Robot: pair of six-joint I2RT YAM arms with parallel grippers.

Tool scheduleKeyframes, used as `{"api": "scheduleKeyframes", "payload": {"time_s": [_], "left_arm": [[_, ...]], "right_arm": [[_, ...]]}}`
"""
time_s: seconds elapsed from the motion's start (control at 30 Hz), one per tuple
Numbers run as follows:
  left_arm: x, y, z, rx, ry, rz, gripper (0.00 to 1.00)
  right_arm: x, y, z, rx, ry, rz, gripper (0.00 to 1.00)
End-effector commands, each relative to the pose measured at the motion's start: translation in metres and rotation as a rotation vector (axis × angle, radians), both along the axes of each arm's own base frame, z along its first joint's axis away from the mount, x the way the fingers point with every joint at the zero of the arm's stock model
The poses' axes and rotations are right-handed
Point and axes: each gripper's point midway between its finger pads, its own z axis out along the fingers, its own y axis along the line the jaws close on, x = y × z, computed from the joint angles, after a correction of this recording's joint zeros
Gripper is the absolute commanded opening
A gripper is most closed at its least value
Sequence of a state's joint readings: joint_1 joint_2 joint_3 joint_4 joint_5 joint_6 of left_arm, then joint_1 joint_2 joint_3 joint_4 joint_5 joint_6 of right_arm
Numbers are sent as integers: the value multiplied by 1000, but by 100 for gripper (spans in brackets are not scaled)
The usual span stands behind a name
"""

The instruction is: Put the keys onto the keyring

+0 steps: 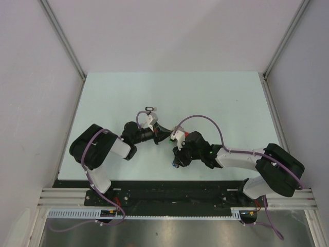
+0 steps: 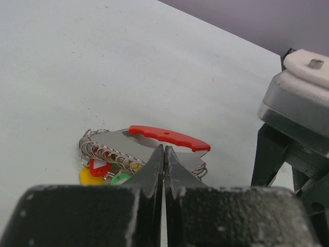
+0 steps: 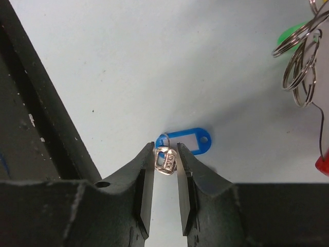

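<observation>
Every part is seen, with neither loose key threaded on yet; the task is judged to be at an early stage. Left gripper [image 2: 164, 149] is clenched fully, its tips set against the keyring [image 2: 169, 138] at the lower middle of the left wrist view, just under the red band. Whether a thin metal edge is pinched cannot be told. Yellow, red and green tags [image 2: 97, 169] are seen hung on its coils. Right gripper [image 3: 166, 150] is placed around the blue-tagged key [image 3: 166, 160] at the lower centre of the right wrist view, with the jaws close on either side of the silver head; a firm grasp cannot be confirmed. Black-tagged key [image 1: 149, 109] lies untouched just above centre in the top view, apart from both grippers. Two keys are therefore left to be fitted.

Enclosure walls [image 1: 31, 77] close off the left and right of the top view, while wide bare surface is left toward the upper edge. Both wrists are crowded together at centre. The right arm's body [image 2: 300, 103] is seen at the right edge of the left wrist view, so little clearance is judged to be available between them
</observation>
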State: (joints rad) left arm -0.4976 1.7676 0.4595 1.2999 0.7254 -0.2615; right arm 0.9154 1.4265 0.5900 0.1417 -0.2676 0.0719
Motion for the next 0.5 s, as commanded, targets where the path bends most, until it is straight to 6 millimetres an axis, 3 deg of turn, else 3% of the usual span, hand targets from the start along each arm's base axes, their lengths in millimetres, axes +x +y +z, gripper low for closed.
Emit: {"api": "scheduleKeyframes", "payload": {"time_s": [0.0,0.37,0.47], "left_arm": [[6,1,15,-37,-87,7,0],[4,0,13,-41,-74,-4,0],[5,0,13,-42,-71,-6,0]], "right_arm": [[9,13,2,34,-25,-8,28],[7,16,-16,-7,1,24,25],[5,17,-19,-19,0,37,18]]}}
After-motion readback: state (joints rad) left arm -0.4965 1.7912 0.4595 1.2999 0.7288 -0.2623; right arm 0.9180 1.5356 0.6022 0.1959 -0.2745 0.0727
